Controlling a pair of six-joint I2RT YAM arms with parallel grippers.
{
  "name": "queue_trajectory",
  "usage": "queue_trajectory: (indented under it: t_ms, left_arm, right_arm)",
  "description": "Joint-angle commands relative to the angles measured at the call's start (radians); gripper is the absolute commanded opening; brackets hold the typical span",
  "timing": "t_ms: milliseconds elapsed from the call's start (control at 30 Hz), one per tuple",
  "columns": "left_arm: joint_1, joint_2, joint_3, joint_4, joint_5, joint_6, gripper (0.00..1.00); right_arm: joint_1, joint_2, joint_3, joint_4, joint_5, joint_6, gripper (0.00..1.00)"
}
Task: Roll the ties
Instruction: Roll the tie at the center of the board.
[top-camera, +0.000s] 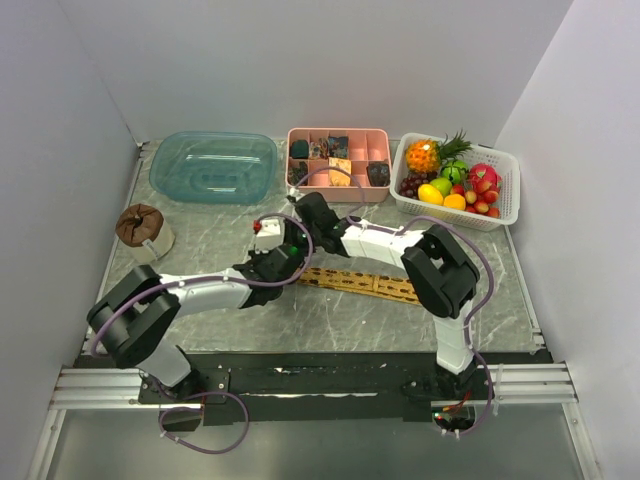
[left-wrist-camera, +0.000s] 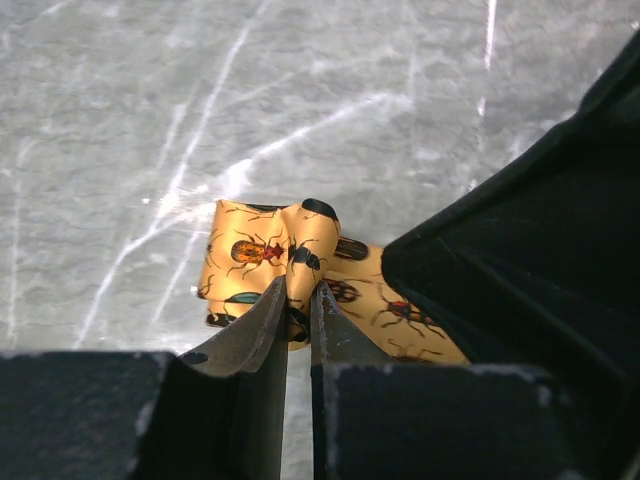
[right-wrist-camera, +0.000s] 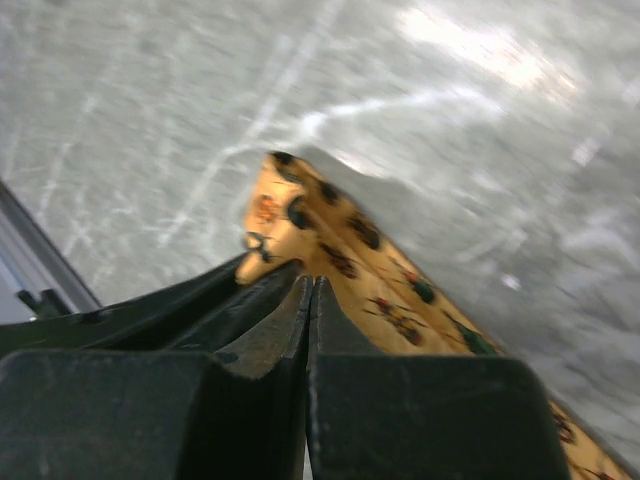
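Golden-yellow cloth necktie with a beetle print (top-camera: 365, 284): one, stretched across the middle of the grey marble desk (top-camera: 330, 322), left end folded over.
Left pincer (left-wrist-camera: 299, 290): one, clamped on that fold.
Right pincer (right-wrist-camera: 308, 285): one, tips pressed together at the same end.
Rear: one teal plastic tub (top-camera: 213, 166), one pink compartment tray (top-camera: 339, 163), one white fruit basket (top-camera: 458, 182).

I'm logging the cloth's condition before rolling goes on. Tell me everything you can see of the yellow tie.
The tie is a narrow golden-yellow cloth strip printed with beetles, lying flat on the grey marbled table between both arms. Its end by the left arm is folded over, pinched by the left gripper. The right gripper, shut, sits at that end; whether it grips cloth is unclear.
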Motion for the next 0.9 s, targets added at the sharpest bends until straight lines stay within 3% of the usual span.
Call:
queue_trajectory:
  t_ms: [0, 167, 367, 400, 467, 867]
  left_arm:
    - [-0.031, 0.044, 0.055, 0.005, -0.025, 0.001, 0.03]
    - [-0.046, 0.064, 0.057, 0.017, -0.015, 0.002, 0.1]
    - [-0.046, 0.033, 0.024, 0.065, 0.026, 0.024, 0.35]
    - [-0.046, 0.027, 0.014, 0.065, 0.04, 0.025, 0.44]
    - [-0.046, 0.006, 0.004, 0.114, 0.051, 0.031, 0.48]
    - [-0.045, -0.062, -0.077, 0.252, 0.17, 0.048, 0.44]
  right_arm:
    - [-0.029, -0.072, -0.043, 0.035, 0.013, -0.011, 0.0]
    - [-0.039, -0.081, -0.066, 0.042, 0.01, -0.013, 0.0]
    - [-0.054, -0.103, -0.097, 0.054, 0.003, -0.011, 0.0]
    - [-0.057, -0.107, -0.099, 0.054, 0.001, -0.011, 0.0]
    - [-0.062, -0.11, -0.103, 0.054, -0.002, -0.011, 0.0]
    - [-0.072, -0.129, -0.135, 0.081, -0.048, -0.011, 0.0]
